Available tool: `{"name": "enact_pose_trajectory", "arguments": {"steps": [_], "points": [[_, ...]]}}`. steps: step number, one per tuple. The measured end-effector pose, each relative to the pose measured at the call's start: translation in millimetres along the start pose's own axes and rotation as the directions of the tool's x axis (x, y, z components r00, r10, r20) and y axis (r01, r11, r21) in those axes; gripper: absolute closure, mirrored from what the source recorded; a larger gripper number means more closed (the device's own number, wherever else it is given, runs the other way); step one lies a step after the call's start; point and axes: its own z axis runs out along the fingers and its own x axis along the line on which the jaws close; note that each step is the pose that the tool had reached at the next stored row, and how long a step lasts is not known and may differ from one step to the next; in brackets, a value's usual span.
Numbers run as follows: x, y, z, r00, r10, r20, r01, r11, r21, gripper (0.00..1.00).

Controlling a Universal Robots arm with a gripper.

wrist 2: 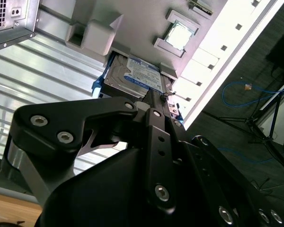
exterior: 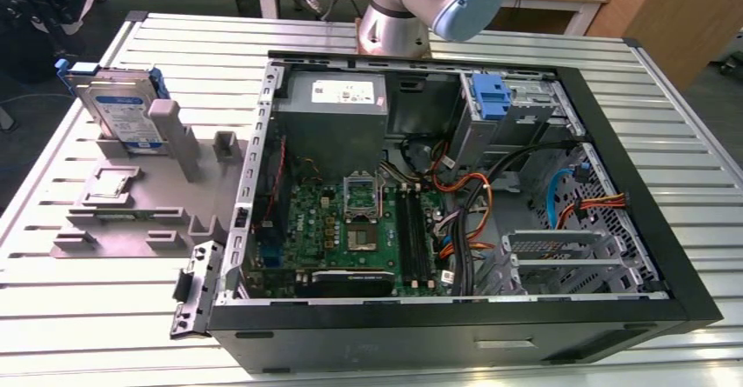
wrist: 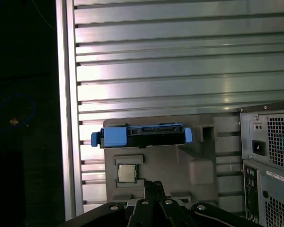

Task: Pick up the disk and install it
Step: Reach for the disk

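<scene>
Disk [exterior: 122, 113] not picked up yet. It stands on edge in a slot at the far left corner of the grey fixture [exterior: 139, 204], label facing out, blue rails on both ends. The fixture sits on the slatted desk [exterior: 685, 143], just beside the open PC case [exterior: 650, 256], on the exterior view's left.

My arm [exterior: 406, 13] shows at the far edge of the desk, behind the case.

In the first wrist view I see the disk [wrist: 144, 135] edge-on with the blue rails around it. It is ahead of my jaws and apart from them. The processor [wrist: 127, 173] in its fixture pocket lies between the disk and me. In the second wrist view the disk [wrist 2: 139, 75] is just past the end of my jaws and roughly in line with them. The label is towards the camera.

Can't tell if my jaws are open or closed.

Inside the case: power supply [exterior: 331, 100] at the far left, motherboard [exterior: 348, 222] on the floor, blue bracket [exterior: 493, 100] upright in the far right bay.
</scene>
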Motion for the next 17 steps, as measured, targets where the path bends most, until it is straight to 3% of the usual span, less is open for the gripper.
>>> {"name": "enact_pose_trajectory", "arguments": {"steps": [5,17], "points": [[1.5,-0.1,0.0,1.0,0.0,0.0,0.0,1.0,0.0001,0.89],[14.1,-1.0,0.3,1.0,0.0,0.0,0.0,1.0,0.0,0.89]]}}
